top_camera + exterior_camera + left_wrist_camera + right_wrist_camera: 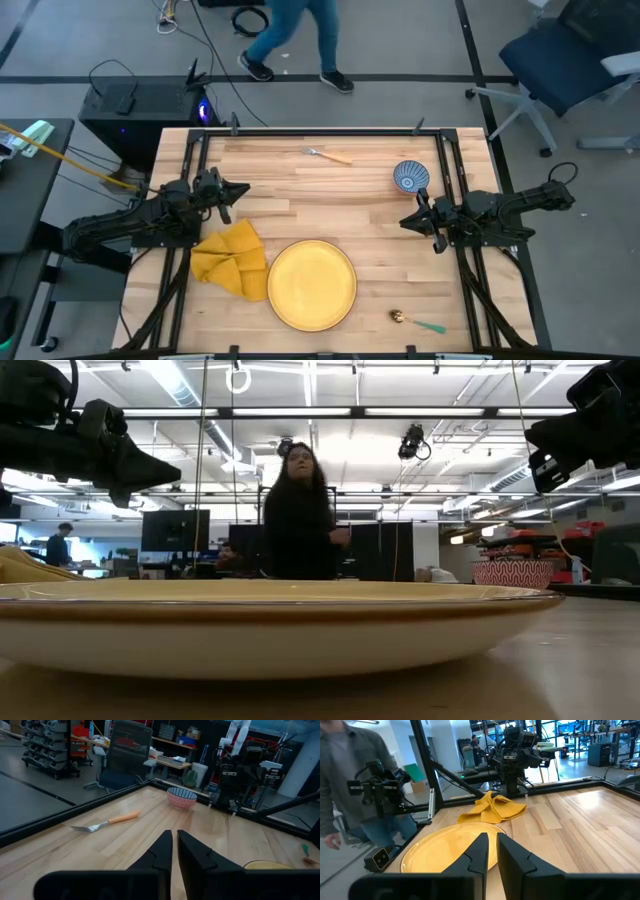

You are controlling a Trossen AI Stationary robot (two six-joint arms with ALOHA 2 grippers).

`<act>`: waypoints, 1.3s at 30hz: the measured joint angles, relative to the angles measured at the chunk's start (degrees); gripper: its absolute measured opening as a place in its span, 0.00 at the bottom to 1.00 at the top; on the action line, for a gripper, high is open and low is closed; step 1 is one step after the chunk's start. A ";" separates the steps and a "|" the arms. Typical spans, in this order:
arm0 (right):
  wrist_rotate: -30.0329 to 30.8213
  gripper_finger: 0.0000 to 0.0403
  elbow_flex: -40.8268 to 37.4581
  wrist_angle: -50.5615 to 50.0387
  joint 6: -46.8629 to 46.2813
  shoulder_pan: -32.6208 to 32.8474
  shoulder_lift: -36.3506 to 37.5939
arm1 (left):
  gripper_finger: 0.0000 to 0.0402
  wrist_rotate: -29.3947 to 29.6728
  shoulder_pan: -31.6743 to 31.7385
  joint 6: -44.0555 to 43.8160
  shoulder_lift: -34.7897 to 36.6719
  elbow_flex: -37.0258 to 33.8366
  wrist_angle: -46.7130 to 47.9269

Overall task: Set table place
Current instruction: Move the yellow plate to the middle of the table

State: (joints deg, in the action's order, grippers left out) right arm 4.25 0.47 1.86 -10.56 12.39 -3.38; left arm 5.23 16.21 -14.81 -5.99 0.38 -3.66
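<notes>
The round yellow plate [311, 284] lies flat near the table's near edge, centre. The crumpled yellow napkin [232, 258] lies beside its left rim. The orange-handled fork [328, 154] lies near the far edge. The blue-patterned bowl [411, 177] stands at the far right. The green-handled gold spoon [417, 322] lies near the front, right of the plate. My left gripper [243, 188] hovers shut over the left part of the table, beyond the napkin. My right gripper [405, 221] hovers slightly open at the right, near the bowl. Both are empty.
Black rails [447, 175] edge the wooden table [330, 205]. The middle of the tabletop between the two grippers is bare wood. A person [300, 515] stands beyond the table's far edge. An office chair [570, 50] stands at the far right.
</notes>
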 joint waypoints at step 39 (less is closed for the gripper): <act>0.00 0.11 0.00 -0.01 -0.01 0.01 -0.01 | 0.08 0.02 0.00 0.01 0.01 0.00 0.02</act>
State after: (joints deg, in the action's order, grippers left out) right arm 4.25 0.47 1.85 -10.57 12.40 -3.39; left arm 5.26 16.21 -14.79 -5.98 0.38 -3.64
